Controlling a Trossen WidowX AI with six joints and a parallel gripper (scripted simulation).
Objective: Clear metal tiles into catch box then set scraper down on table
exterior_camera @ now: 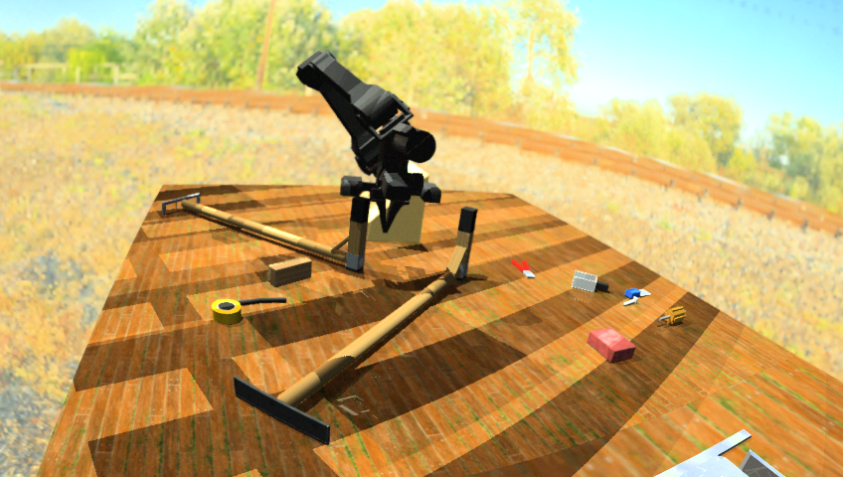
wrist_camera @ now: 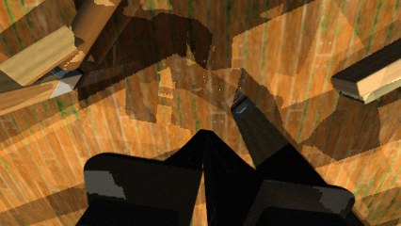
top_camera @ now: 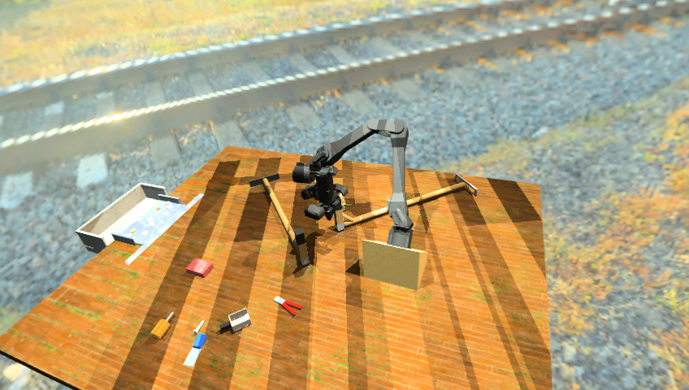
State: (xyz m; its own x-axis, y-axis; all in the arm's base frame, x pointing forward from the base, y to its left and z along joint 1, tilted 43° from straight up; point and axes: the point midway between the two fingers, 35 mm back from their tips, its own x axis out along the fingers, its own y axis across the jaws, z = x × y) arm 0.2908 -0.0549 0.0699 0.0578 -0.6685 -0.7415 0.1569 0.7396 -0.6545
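My gripper (top_camera: 331,215) (exterior_camera: 386,228) (wrist_camera: 204,135) is shut and empty, above the table between the upright grips of two long-handled tools. One tool (top_camera: 279,207) (exterior_camera: 378,331) has a flat dark blade (top_camera: 264,179) (exterior_camera: 280,410). The other tool (top_camera: 427,197) (exterior_camera: 265,234) has a pale-edged metal head; its upright grip (exterior_camera: 357,233) (wrist_camera: 265,137) is close beside my fingers. The steel plate (top_camera: 166,226) (exterior_camera: 704,464) is at the far left in the top view; several small white and orange tiles lie on it. The catch box (top_camera: 92,238) stands beyond it.
A red block (top_camera: 199,267) (exterior_camera: 610,344) lies between tools and plate. Pliers (top_camera: 288,305) (exterior_camera: 523,268), a blue-handled scraper (top_camera: 198,340) and a yellow-handled tool (top_camera: 159,328) lie farther off. A wooden block (exterior_camera: 289,271) (wrist_camera: 376,77) and yellow tape roll (exterior_camera: 226,311) lie near the handles. A tan board (top_camera: 392,263) stands by the arm's base.
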